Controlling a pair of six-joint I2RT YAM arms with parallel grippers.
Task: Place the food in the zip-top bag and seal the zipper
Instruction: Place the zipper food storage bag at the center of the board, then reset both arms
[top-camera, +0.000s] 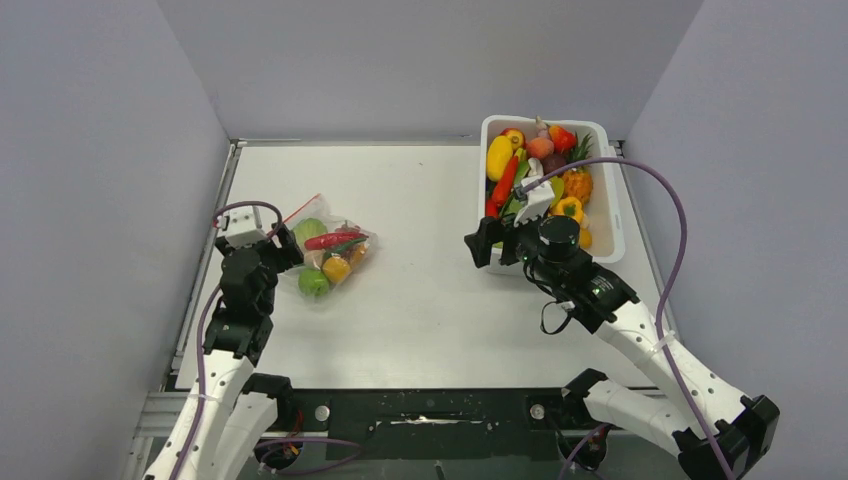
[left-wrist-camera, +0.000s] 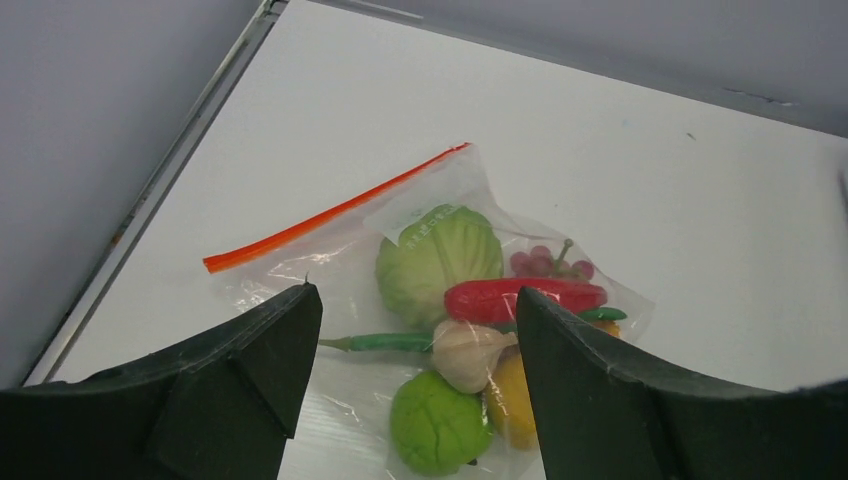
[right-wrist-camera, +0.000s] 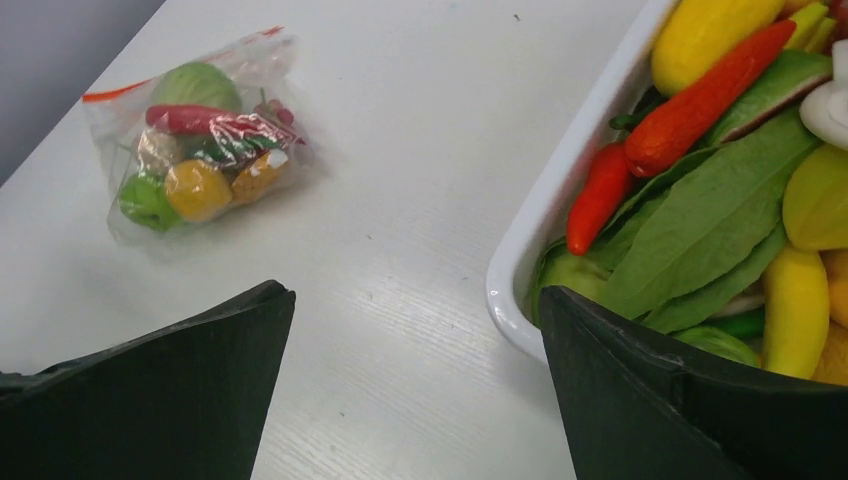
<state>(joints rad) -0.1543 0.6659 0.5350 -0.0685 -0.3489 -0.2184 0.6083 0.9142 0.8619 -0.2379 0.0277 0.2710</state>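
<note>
The clear zip-top bag (top-camera: 330, 252) lies on the table at the left, with its red-orange zipper strip (left-wrist-camera: 330, 212) along the far left edge. Inside it are a pale green cabbage (left-wrist-camera: 438, 260), a red chili (left-wrist-camera: 525, 297), a garlic bulb, a green fruit (left-wrist-camera: 438, 422), a yellow piece and purple grapes. The bag also shows in the right wrist view (right-wrist-camera: 200, 140). My left gripper (top-camera: 268, 247) is open and empty, just at the bag's near left side. My right gripper (top-camera: 497, 243) is open and empty, beside the tub's near left corner.
A white rectangular tub (top-camera: 610, 215) at the back right holds many more toy vegetables: a yellow fruit (top-camera: 499, 157), red and orange chilies (right-wrist-camera: 700, 95), green leaves (right-wrist-camera: 720, 215). Grey walls stand on the left, the right and at the back. A metal rail runs along the table's left edge.
</note>
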